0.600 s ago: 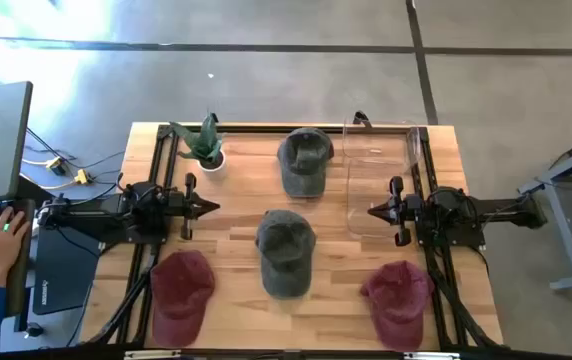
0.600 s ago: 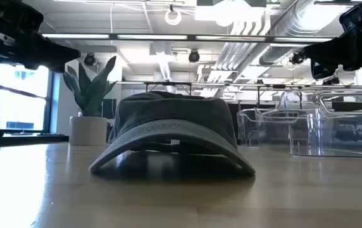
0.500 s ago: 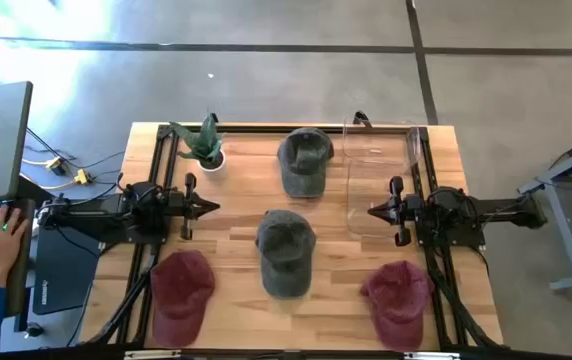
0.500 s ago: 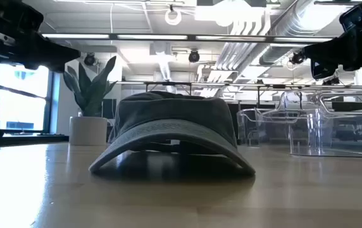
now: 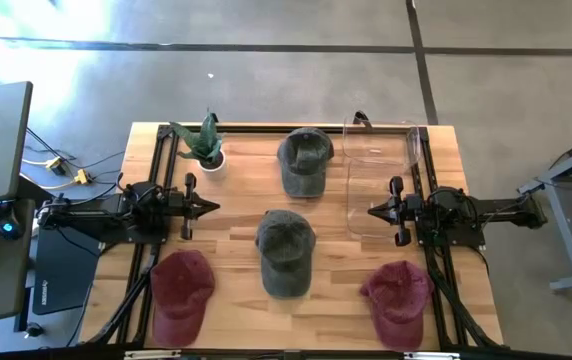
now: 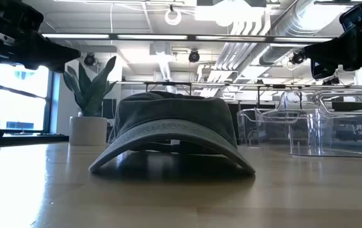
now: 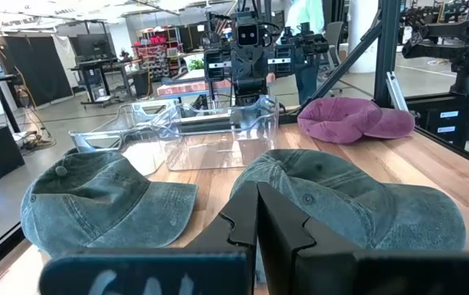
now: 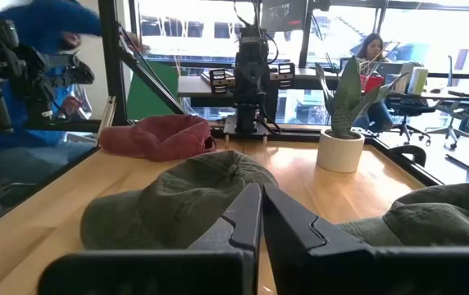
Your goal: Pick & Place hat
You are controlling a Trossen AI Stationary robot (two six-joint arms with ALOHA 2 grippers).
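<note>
Surface: a wooden table [image 5: 236,220] in an open workshop is seen.
Hats: four are counted, two green, two red.
Centre hat [image 5: 285,251]: it is laid mid-table, between both arms.
Handling: it is judged light, soft and floppy; the stiffer brim is best pinched.
Others: one plant [image 5: 203,143], two clear bins [image 5: 381,180].
Left gripper [image 5: 211,207]: fingers are pressed together, nothing held.
Right gripper [image 5: 374,211]: likewise closed, empty.

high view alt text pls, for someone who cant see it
Seen from above, a wooden table holds four caps: two green hats in the middle and two maroon hats at the near corners. The left gripper and right gripper are shut, facing each other across the table. A potted plant and two clear bins sit at the far edge.
</note>
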